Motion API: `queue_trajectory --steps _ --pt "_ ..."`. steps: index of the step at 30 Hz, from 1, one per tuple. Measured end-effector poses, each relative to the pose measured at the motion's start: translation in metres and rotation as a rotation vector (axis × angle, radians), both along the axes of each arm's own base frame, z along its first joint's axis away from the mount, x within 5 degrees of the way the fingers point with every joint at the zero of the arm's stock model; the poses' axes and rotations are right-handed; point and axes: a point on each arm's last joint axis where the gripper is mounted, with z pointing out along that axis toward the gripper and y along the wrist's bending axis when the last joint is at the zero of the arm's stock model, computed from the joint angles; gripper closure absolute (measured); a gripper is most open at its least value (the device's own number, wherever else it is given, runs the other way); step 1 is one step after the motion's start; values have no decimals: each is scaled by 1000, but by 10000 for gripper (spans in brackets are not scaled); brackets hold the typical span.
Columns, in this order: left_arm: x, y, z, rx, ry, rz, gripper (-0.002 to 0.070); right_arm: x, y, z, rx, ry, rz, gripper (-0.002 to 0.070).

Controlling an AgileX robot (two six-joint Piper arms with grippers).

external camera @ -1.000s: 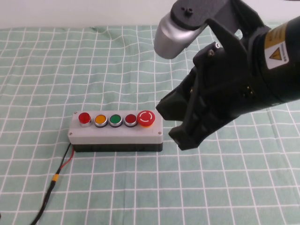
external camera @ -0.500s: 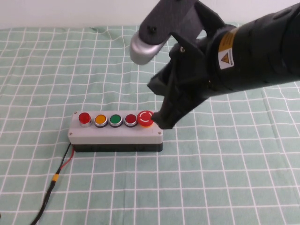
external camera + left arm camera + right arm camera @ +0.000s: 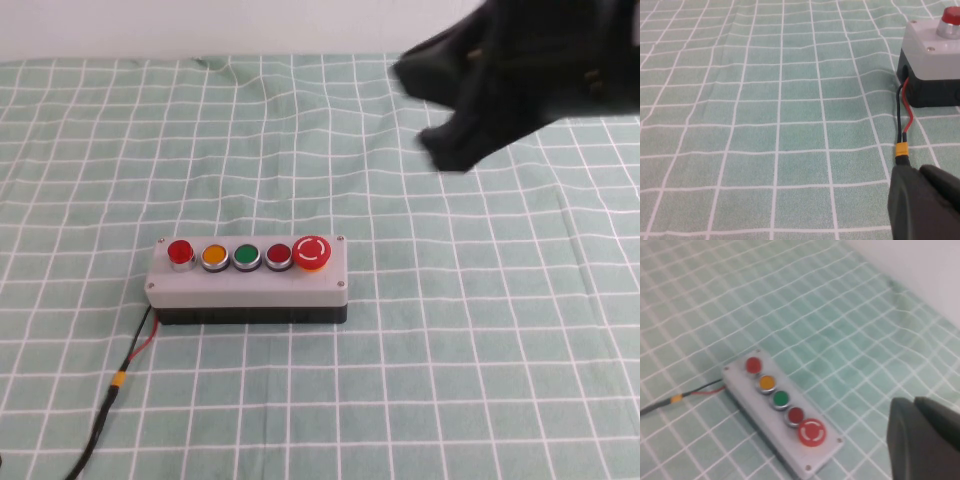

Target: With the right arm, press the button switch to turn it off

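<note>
The button switch (image 3: 247, 278) lies on the green checked cloth, a light grey box on a black base with red, yellow, green, red and a large red mushroom button (image 3: 311, 252). It also shows in the right wrist view (image 3: 781, 405), and its end shows in the left wrist view (image 3: 932, 55). My right gripper (image 3: 450, 150) is shut and empty, raised well above and behind the switch to the right; in the right wrist view (image 3: 915, 402) it hangs clear of the box. My left gripper (image 3: 917, 172) is shut and empty, low over the cloth near the cable.
The black and red cable (image 3: 120, 380) with a yellow band trails from the switch's left end toward the front left corner, and shows in the left wrist view (image 3: 902, 125). The checked cloth (image 3: 480, 380) covers the table. A white wall lies behind.
My right gripper was high above the mushroom button half a second ago; it has since lifted up and back to the right, away from the switch. The switch has not moved.
</note>
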Motion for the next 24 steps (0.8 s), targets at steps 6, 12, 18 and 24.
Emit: queue_trajectory --steps 6,12,18,24 --pt "0 0 0 0 0 0 678 -5 -59 -7 104 -47 -171 692" --pt "0 0 0 0 0 0 678 -36 -121 -28 164 -147 -368 692" --pt "0 0 0 0 0 0 678 -83 -163 -62 245 -207 -553 692" --pt "0 0 0 0 0 0 678 -124 -181 -110 340 -258 -700 692"
